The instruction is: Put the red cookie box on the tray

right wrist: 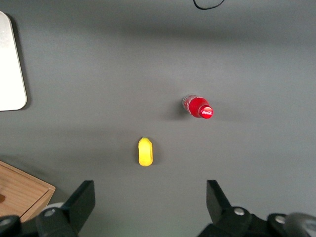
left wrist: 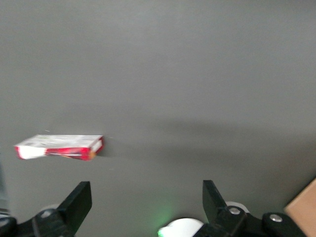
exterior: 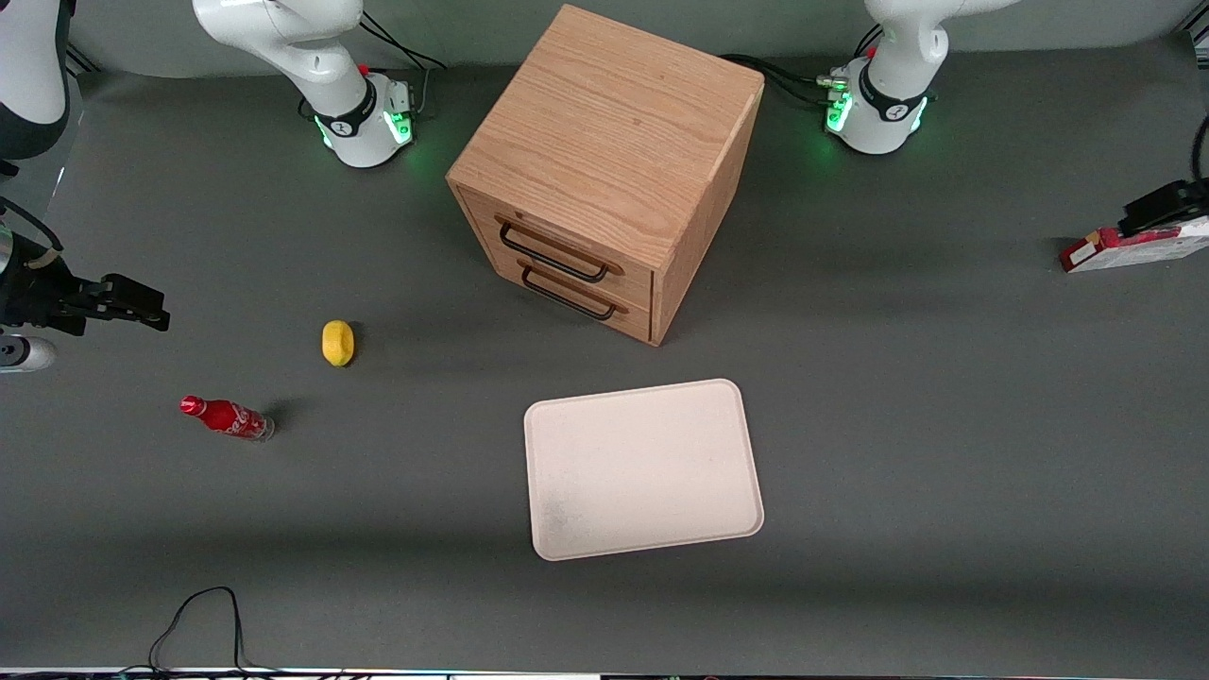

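Front view shows 1 gray table [exterior: 945,425] carrying, in descending size, 1 wooden drawer cabinet [exterior: 609,161] with 2 drawers, 1 off-white tray [exterior: 642,467] lying bare nearer the camera than the cabinet, 1 red cookie box [exterior: 1129,247] at the working arm's end of the table, 1 small red soda bottle [exterior: 227,416] and 1 yellow lemon-like object [exterior: 338,342], both toward the parked arm's end. The left arm's gripper [exterior: 1166,206] hangs well above the box at the frame's edge, and the wrist view shows it released, fingers [left wrist: 79,200] spread wide with nothing between them; the box [left wrist: 60,146] lies flat on the table, off to 1 side of the gap rather than centered under it. The approach appears to be under way, with the grasp not yet made. Risks, judged from this layout: descending while misaligned could land 1 finger on the carton and crush or skid it toward the table edge nearby; a grip near 1 end of the long, narrow box could let it swing or slip in transit; and the carry toward the tray, well apart from the box, passes near the cabinet's corner.
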{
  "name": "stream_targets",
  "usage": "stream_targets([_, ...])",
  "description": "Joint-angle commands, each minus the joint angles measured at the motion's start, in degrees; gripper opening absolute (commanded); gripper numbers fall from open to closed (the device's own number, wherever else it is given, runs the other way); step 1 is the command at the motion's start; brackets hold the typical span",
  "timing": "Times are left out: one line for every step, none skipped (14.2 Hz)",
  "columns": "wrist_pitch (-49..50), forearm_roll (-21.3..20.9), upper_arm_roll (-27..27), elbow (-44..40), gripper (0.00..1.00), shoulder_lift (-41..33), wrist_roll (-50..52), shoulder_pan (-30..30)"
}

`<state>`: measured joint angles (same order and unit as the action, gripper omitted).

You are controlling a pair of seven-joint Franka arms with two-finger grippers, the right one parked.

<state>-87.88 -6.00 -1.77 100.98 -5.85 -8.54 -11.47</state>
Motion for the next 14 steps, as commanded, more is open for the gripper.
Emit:
stream_targets([2.53, -3.12, 0.37, -2.45, 1.00, 0.93, -14.69, -5.82])
stream_targets([2.54, -4.53, 0.37, -2.46, 1.00, 1.02, -20.49, -7.93])
stream_targets([2.27, -5.41, 0.45, -2.46, 1.00, 1.02, -26.29, -9.95])
stream_targets([1.66, -6.03, 0.37, -2.46, 1.00, 1.11, -32.88, -12.32])
stream_targets([1.13, -6.21, 0.45, -2.46, 1.00, 1.37, -39.30, -14.96])
stream_targets([0.09, -6.21, 0.37, -2.46, 1.00, 1.63, -44.76, -17.16])
stream_targets([-0.88, -6.13, 0.45, -2.37, 1.00, 1.81, -49.86, -19.18])
stream_targets([-2.11, -6.13, 0.37, -2.28, 1.00, 2.24, -54.69, -21.20])
stream_targets([-3.34, -5.78, 0.45, -2.37, 1.00, 3.03, -58.83, -23.05])
stream_targets([-4.31, -5.51, 0.37, -2.02, 1.00, 3.39, -62.96, -24.20])
stream_targets([-5.10, -5.51, 0.28, -2.02, 1.00, 3.57, -66.74, -25.61])
stream_targets([-6.33, -5.51, 0.19, -2.02, 0.99, 3.83, -71.66, -27.01])
stream_targets([-7.39, -5.51, 0.19, -2.10, 0.99, 4.01, -76.05, -28.59])
stream_targets([-8.35, -5.51, 0.10, -2.10, 0.98, 4.53, -80.88, -29.83])
